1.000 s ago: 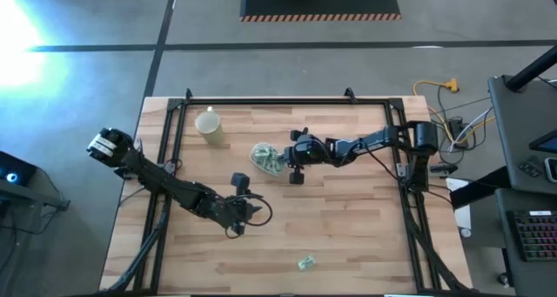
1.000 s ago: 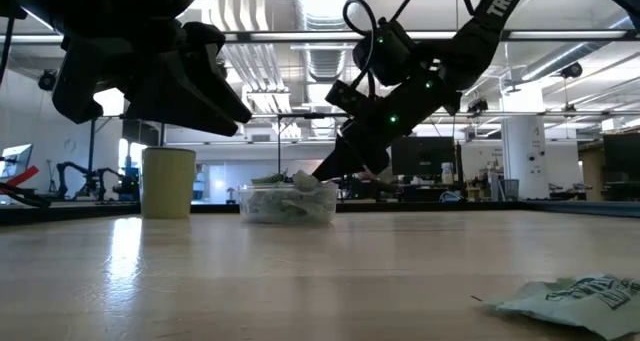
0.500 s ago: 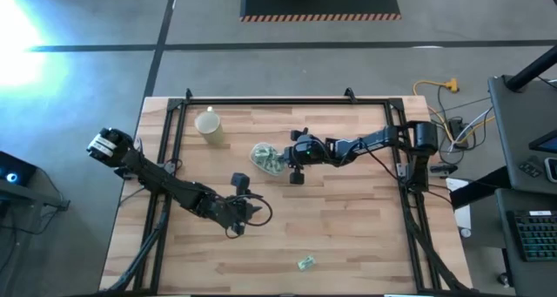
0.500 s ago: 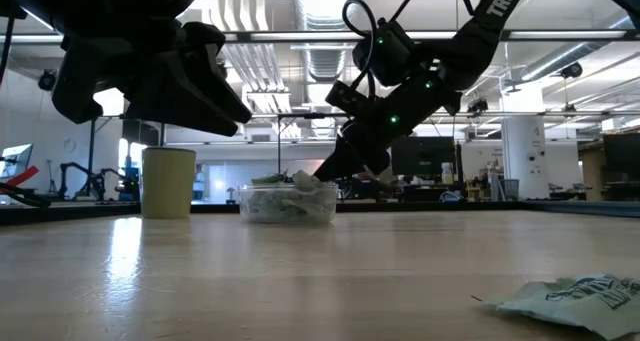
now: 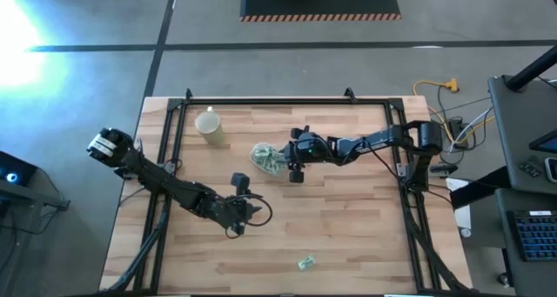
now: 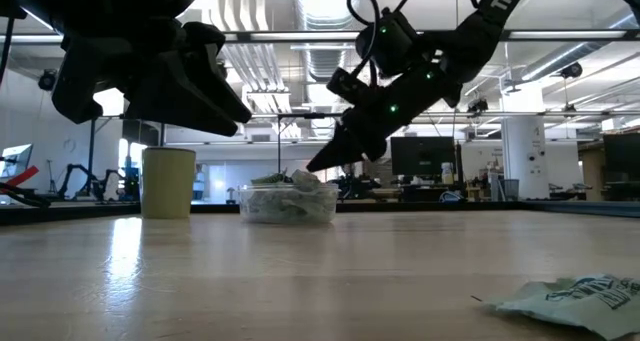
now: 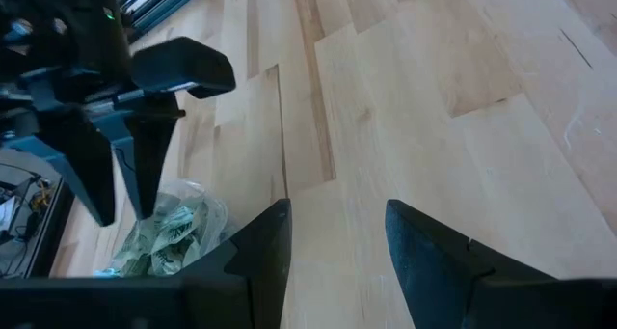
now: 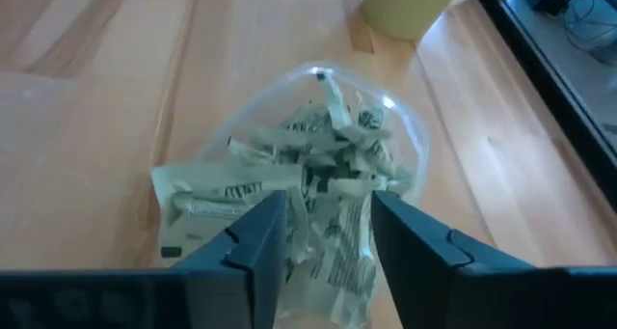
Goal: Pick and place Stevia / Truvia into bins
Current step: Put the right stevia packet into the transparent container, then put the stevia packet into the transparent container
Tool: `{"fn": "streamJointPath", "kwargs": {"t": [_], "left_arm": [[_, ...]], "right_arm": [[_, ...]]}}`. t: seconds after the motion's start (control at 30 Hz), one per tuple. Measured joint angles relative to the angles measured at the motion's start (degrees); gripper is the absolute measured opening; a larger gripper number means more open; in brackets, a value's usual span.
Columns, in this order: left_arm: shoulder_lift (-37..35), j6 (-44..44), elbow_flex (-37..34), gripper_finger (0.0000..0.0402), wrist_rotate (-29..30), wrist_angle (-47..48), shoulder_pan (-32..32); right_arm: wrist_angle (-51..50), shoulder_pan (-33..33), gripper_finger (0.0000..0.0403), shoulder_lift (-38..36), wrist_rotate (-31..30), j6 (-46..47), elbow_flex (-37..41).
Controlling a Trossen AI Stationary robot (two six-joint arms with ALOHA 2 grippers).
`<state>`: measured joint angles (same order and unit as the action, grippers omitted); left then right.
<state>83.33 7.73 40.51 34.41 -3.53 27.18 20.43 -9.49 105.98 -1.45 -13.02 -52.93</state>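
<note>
The right gripper (image 5: 280, 155) hovered at the tub's (image 5: 265, 158) three o'clock, jaws apart, empty. The left gripper (image 5: 251, 210) waited at six o'clock, jaws apart.

Looking down on the desk (image 5: 348, 236), you see the tub (image 5: 267, 158) near the middle, heaped with sachets (image 8: 308, 189), some hanging over its rim; the cup (image 5: 209, 125) stands apart from it, toward the far left corner; the right gripper (image 5: 285, 157) hangs just above the tub's right edge, its arm reaching in from the right side; the left gripper (image 5: 254, 212) sits nearer the front, left of centre, well apart from the tub; one lone sachet (image 5: 305, 263) lies by the front edge, far from everything else.
</note>
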Motion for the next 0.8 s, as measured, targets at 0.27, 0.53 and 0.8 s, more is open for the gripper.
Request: {"fn": "streamJointPath", "kwargs": {"t": [0.27, 0.53, 0.8], "left_arm": [[0.0, 0.0, 0.0, 0.0153, 0.0, 0.1, 0.0], [0.0, -0.1, 0.0, 0.0153, -4.9, -1.1, 0.1], [0.5, 1.8, 0.0, 0.0153, -12.4, -7.9, 0.1]], "right_arm": [[-1.9, 0.3, 0.0149, -2.4, 0.0, 0.0, 0.0], [-13.6, 0.9, 0.0131, -6.7, 4.6, -1.5, 0.0], [-28.7, 2.7, 0.0115, -15.0, 15.7, -2.0, 0.4]]}}
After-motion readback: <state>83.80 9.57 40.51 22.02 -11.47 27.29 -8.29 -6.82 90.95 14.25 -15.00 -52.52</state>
